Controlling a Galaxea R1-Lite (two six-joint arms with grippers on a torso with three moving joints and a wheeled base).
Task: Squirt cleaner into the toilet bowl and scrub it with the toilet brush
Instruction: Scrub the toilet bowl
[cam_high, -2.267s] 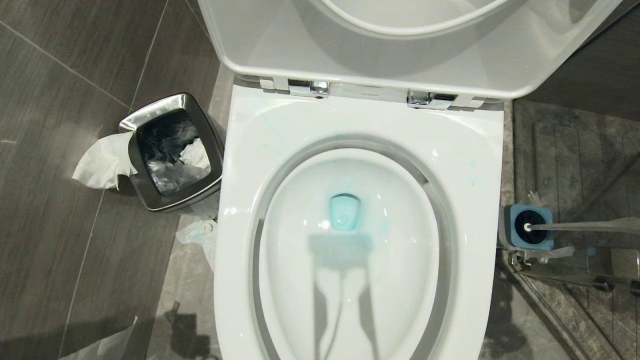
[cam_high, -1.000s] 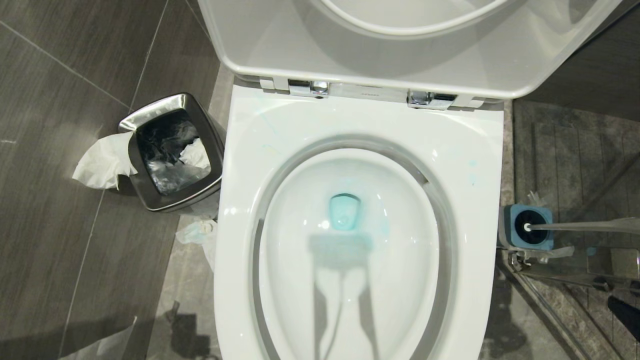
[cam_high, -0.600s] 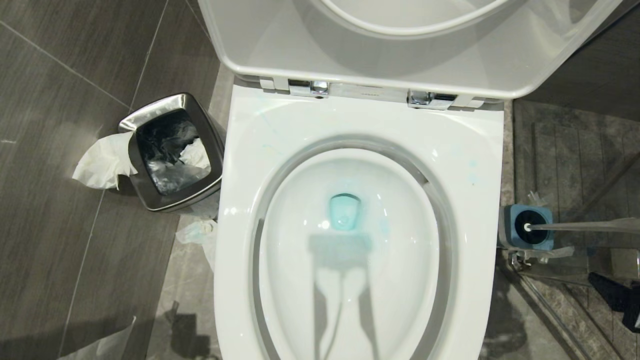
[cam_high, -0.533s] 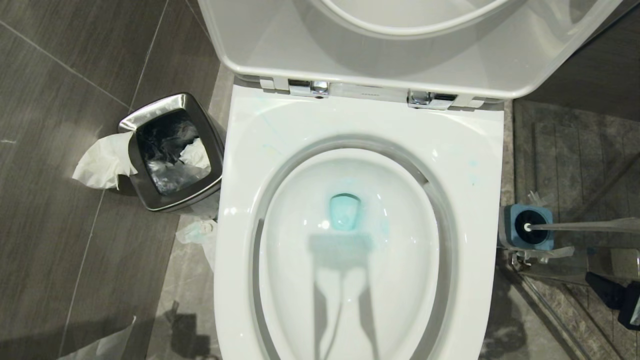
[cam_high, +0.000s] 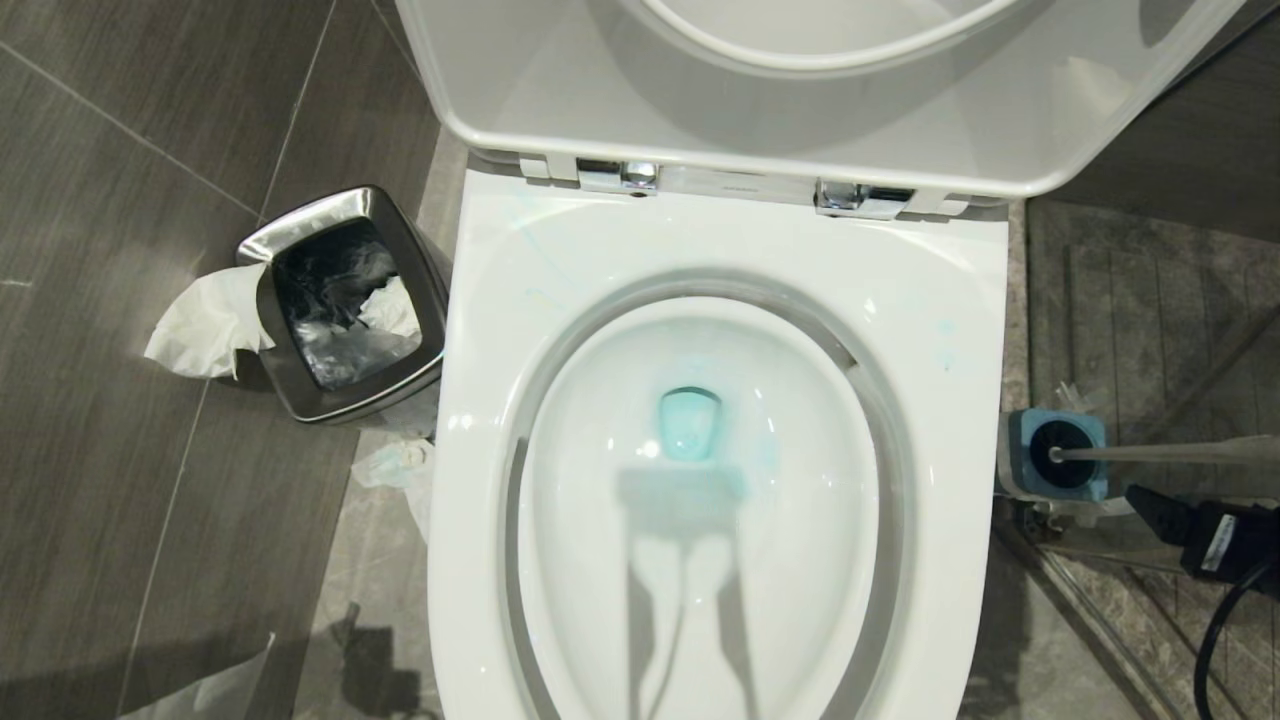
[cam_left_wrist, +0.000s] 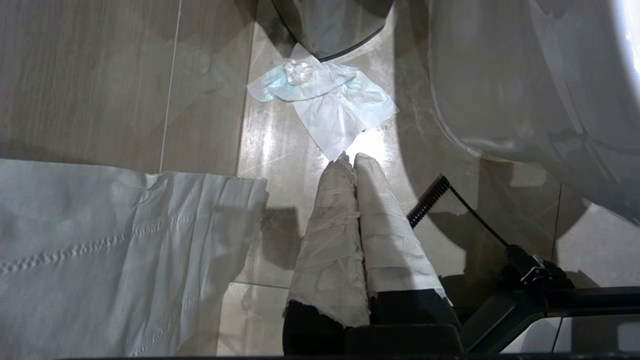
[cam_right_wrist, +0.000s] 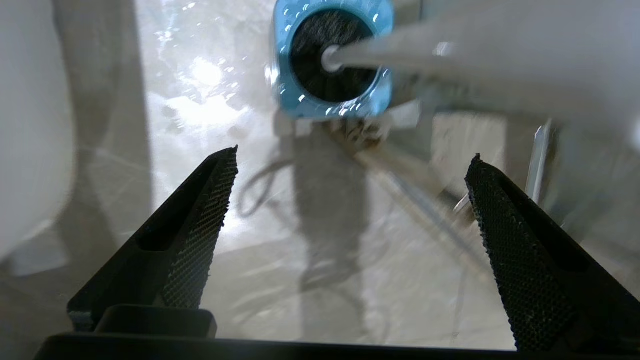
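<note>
Black, mesh-faced fingers (cam_right_wrist: 200, 235) of the right hand (cam_right_wrist: 350, 165) are seen spread wide apart with nothing between them, pointed down at the wet floor beside the toilet. In the head view this right hand is found at the lower right edge, just beside the brush holder (cam_high: 1020, 455); a second earlier only a dark tip of it was visible at the frame's corner, and before that nothing of it, so the arm has been brought in toward the brush while the fingers were opened. The left hand (cam_left_wrist: 352, 162) is parked low by the floor on the toilet's other side, its cloth-wrapped fingers pressed together and holding nothing, with a crumpled tissue (cam_left_wrist: 325, 100) lying just ahead of it.

Farther on, the toilet brush (cam_right_wrist: 390, 52) is standing in its blue-topped holder, the black bristles sunk in the opening and the white handle leaning out toward the right hand, untouched as yet. Beyond it, the toilet bowl (cam_high: 480, 400) lies open with seat and lid raised, and the cleaner (cam_high: 690, 425) is seen as teal-tinted water in the drain, with faint streaks on the rim. The squirting is judged done; the grasp of the handle is judged the step in hand. A steel waste bin (cam_high: 290, 235) stands on the far left side
</note>
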